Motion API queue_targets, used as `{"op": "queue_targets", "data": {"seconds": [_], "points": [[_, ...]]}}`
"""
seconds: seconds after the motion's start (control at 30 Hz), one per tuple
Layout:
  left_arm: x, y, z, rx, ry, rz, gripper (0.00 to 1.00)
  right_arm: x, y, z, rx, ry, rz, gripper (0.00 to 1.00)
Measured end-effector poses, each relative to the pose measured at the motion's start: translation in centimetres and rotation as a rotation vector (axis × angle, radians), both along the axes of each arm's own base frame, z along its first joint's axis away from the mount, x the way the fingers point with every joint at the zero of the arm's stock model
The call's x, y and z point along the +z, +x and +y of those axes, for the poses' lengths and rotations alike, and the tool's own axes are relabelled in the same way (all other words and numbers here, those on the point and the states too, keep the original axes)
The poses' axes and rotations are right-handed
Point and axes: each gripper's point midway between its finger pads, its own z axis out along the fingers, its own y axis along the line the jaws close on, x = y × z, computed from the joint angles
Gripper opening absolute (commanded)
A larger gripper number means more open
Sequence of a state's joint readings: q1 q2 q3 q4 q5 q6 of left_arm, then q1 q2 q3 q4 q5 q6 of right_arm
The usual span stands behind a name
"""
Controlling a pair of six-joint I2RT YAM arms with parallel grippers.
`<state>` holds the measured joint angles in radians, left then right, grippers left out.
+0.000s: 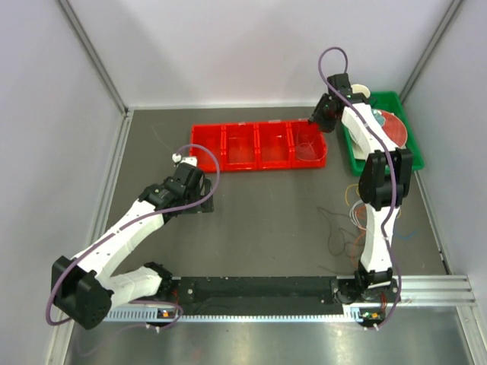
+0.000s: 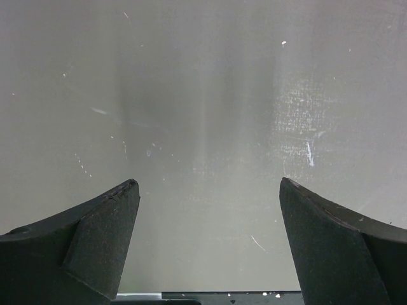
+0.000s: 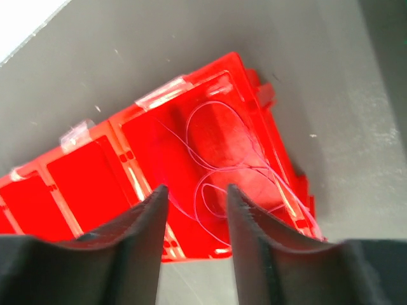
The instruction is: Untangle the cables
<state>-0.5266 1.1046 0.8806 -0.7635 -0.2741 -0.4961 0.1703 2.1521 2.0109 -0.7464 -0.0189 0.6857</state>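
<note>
Drop-off step, I judged: your right jaws hung spread over the end compartment of the red tray (image 3: 89,171) holding the lilac cable (image 3: 219,159), left jaws spread over the counter (image 1: 266,220); next you'd need the tangle (image 1: 351,219) near the right base.

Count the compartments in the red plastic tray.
4, side by side in one row across the red plastic tray; the rightmost holds a pale thin wire loop. None looks hidden.
</note>
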Motion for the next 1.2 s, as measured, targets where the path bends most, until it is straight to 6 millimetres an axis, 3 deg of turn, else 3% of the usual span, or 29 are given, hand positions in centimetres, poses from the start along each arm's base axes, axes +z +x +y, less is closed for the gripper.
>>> {"op": "queue_targets", "data": {"seconds": [0.27,0.43,0.53,0.67,0.8,1.0,1.1,1.2], "points": [[0.0,0.0,0.0,-0.002,0.0,0.0,0.95,0.9,-1.2,-0.7,0.017,-0.049,0.016,0.56],[0.0,-0.1,-0.1,-0.005,-0.001,0.0,0.95,4.9,-3.3,-1.8,-0.001,-0.079,-0.024,0.57],[0.0,-0.1,-0.1,-0.006,-0.001,0.0,0.95,7.4,-7.3,-2.9,-0.026,-0.088,-0.035,0.58],[0.0,-0.1,-0.2,-0.008,-0.003,0.001,0.95,8.5,-12.8,-4.1,-0.054,-0.091,-0.015,0.58],[0.0,-0.1,-0.3,-0.012,-0.005,0.003,0.95,6.1,-17.8,-4.7,-0.062,-0.093,0.077,0.61],[0.0,-0.2,-0.4,-0.015,-0.006,0.003,0.95,-0.8,-24.5,-3.7,0.008,-0.058,0.31,0.62],[0.0,-0.2,-0.4,-0.015,-0.006,0.003,0.95,-3.7,-27.2,-3.1,0.053,-0.028,0.41,0.62],[0.0,-0.2,-0.4,-0.017,-0.005,0.003,0.95,-5.2,-28.8,-2.5,0.098,-0.004,0.47,0.62]]}}
